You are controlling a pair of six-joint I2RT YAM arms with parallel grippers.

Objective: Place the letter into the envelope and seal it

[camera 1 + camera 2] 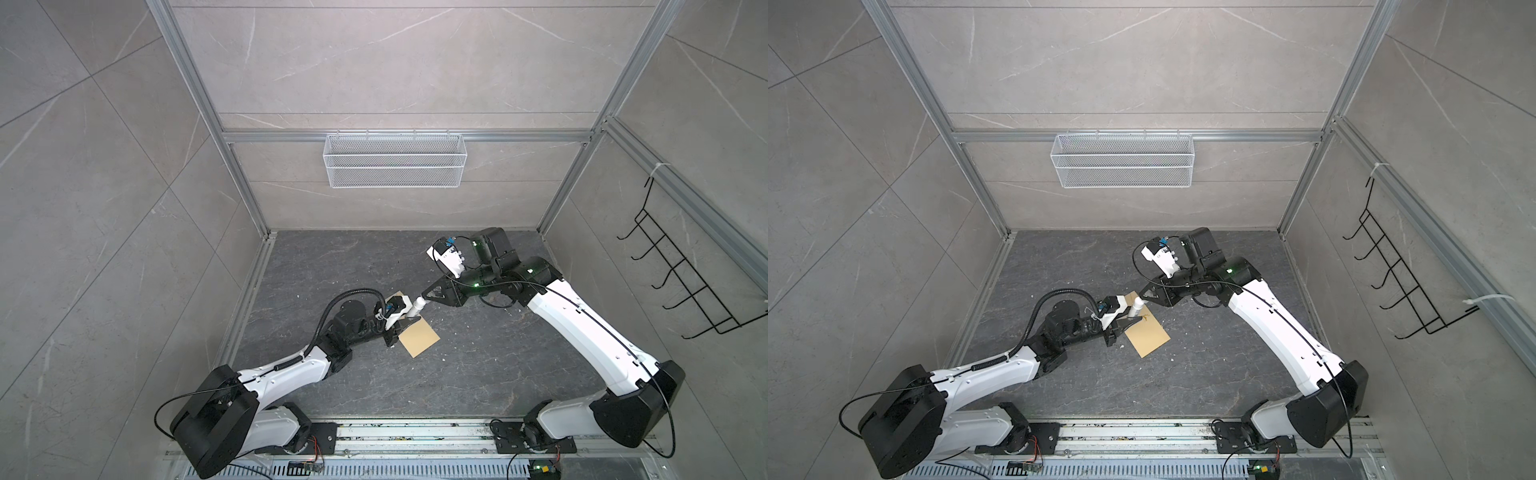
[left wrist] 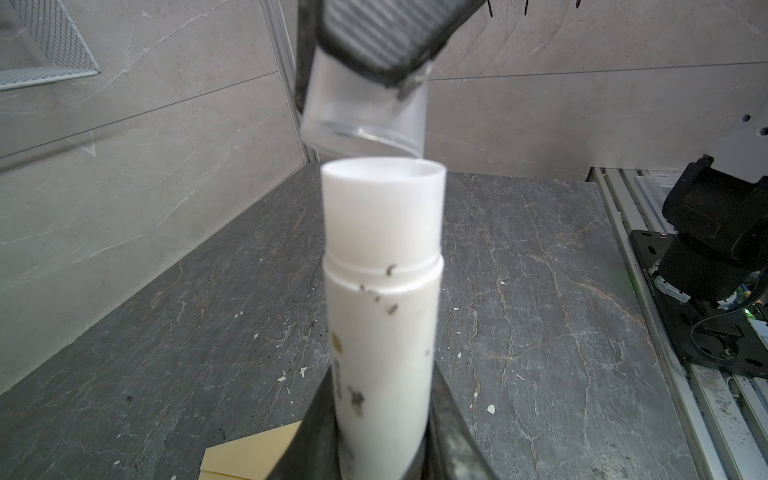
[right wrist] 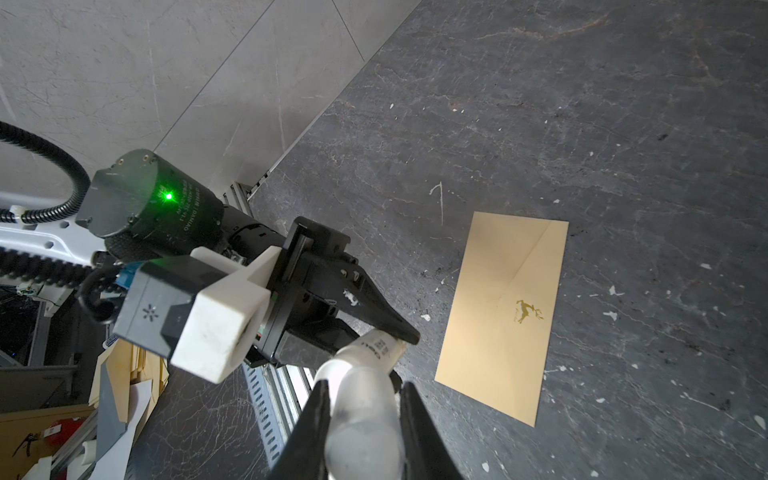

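The yellow-tan envelope [image 1: 420, 340] [image 1: 1149, 333] [image 3: 503, 307] lies flat on the dark table, its flap down and a small gold deer mark on it. No letter is in view. My left gripper [image 1: 406, 322] [image 1: 1126, 323] [image 2: 382, 415] is shut on a white glue stick tube [image 1: 415, 308] [image 2: 382, 257], held over the envelope's far end. My right gripper [image 1: 424, 296] [image 1: 1144, 296] [image 3: 363, 415] is shut on the stick's translucent cap [image 2: 361, 120] [image 3: 361, 419]. The cap is tilted just off the tube's open end.
A white mesh basket [image 1: 395, 160] hangs on the back wall and a black wire rack [image 1: 665, 270] on the right wall. Small white scraps dot the table [image 1: 478, 365]. Loose papers [image 3: 124, 374] lie beyond the front rail.
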